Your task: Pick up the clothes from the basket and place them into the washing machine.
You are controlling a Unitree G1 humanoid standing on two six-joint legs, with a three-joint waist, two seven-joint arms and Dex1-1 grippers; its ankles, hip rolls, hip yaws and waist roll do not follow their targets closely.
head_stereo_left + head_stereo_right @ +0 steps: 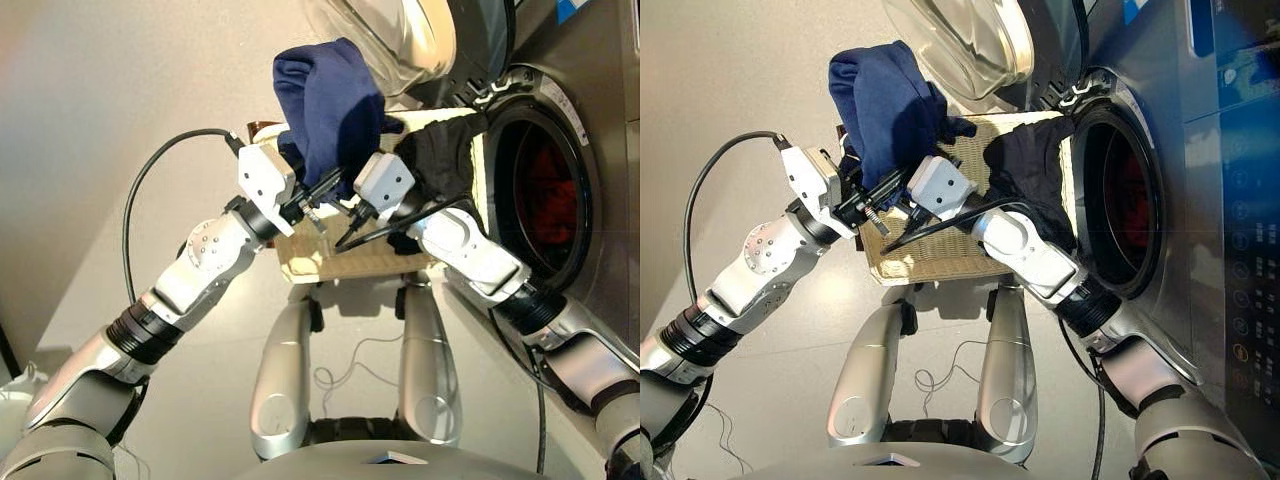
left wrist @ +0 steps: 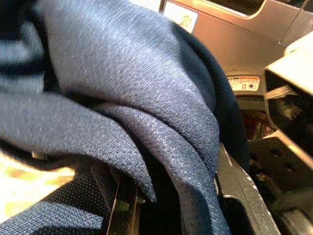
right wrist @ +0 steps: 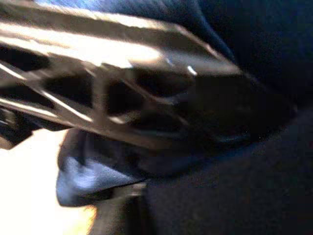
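A navy blue garment [image 1: 330, 100] is lifted above the basket [image 1: 330, 262], bunched and draped over my left gripper [image 1: 325, 188], which is shut on it. In the left wrist view its cloth [image 2: 146, 98] fills most of the picture. My right gripper [image 1: 345, 207] sits right beside the left one under the navy cloth. A black garment [image 1: 440, 155] lies over the basket's right edge, resting against my right forearm. A coral-red garment [image 1: 552, 195] lies inside the drum of the washing machine [image 1: 605, 250].
The machine's glass door [image 1: 400, 40] stands open above the basket's far side. A black cable [image 1: 160, 165] loops off my left wrist. Pale floor [image 1: 90, 120] stretches to the left of the basket.
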